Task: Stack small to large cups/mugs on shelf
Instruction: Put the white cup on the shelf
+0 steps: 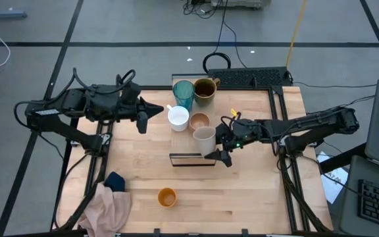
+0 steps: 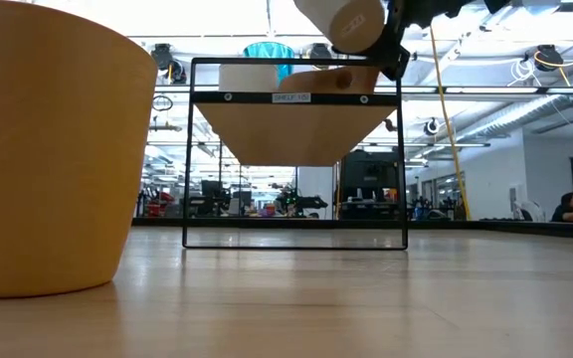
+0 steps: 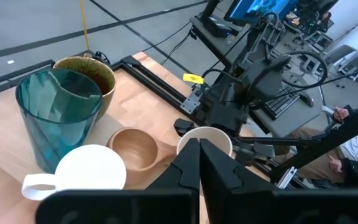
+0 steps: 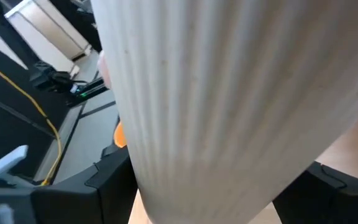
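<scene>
The light-wood shelf [image 1: 193, 160] runs from its dark open end near the table's middle toward the far edge. On its top stand the teal tumbler [image 1: 183, 93], the olive-brown mug [image 1: 204, 89], the white mug [image 1: 178, 118] and the tan wooden cup [image 1: 199, 121]. My right gripper [image 1: 217, 146] holds the small beige cup [image 1: 204, 139], which is above the shelf's near end [image 2: 296, 97]. The orange cup [image 1: 167, 197] stands on the table near the front edge. My left gripper [image 1: 156, 110] is shut and empty, left of the white mug. My right gripper pinches the beige cup's ribbed side wall [image 4: 216, 124] between its two fingers [image 4: 114, 177], one on each side. The fingers come from the table's right, roughly level. The cup is lifted clear and tilted, its mouth [image 3: 204, 138] turned up and toward the left arm.
A pink cloth with a dark blue piece [image 1: 110, 201] lies at the near left corner. A black keyboard [image 1: 249, 78] lies at the far edge. A person [image 3: 353, 146] sits beyond the table's right side. Bare tabletop lies right of the orange cup.
</scene>
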{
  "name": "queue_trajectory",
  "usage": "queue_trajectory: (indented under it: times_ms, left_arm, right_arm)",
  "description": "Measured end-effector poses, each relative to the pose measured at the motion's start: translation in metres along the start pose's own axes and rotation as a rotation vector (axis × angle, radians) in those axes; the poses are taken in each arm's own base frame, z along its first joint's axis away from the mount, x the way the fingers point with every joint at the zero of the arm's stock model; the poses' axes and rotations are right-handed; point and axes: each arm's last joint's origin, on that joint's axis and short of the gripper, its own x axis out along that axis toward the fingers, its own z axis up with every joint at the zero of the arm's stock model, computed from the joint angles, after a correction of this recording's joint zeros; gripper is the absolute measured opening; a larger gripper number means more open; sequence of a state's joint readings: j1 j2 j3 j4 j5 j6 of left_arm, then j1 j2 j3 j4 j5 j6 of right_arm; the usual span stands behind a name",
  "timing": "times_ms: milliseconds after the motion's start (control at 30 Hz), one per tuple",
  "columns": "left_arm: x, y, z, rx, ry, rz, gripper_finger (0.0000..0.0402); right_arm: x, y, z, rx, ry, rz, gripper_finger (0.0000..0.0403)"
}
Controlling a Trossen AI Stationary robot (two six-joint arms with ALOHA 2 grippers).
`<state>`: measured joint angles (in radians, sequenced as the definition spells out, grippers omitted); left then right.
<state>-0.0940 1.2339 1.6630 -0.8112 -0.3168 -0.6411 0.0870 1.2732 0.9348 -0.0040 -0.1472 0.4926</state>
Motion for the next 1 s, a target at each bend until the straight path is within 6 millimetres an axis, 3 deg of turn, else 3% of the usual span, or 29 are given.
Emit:
queue_trajectory:
  times_ms: [567, 800, 1000]
  left_arm:
    - [0.002, 0.0, -0.001, 0.01, 0.003, 0.003, 0.0005]
    - [0.002, 0.0, 0.0, 0.01, 0.003, 0.003, 0.0005]
    - [0.002, 0.0, 0.0, 0.012, -0.012, 0.023, 0.0005]
  right_arm:
    - [-0.002, 0.008, 0.005, 0.027, -0.062, 0.03, 0.0286]
    - [0.0, 0.024, -0.005, 0.058, -0.029, 0.078, 0.0286]
    - [0.001, 0.031, -0.012, 0.094, -0.028, 0.013, 0.0286]
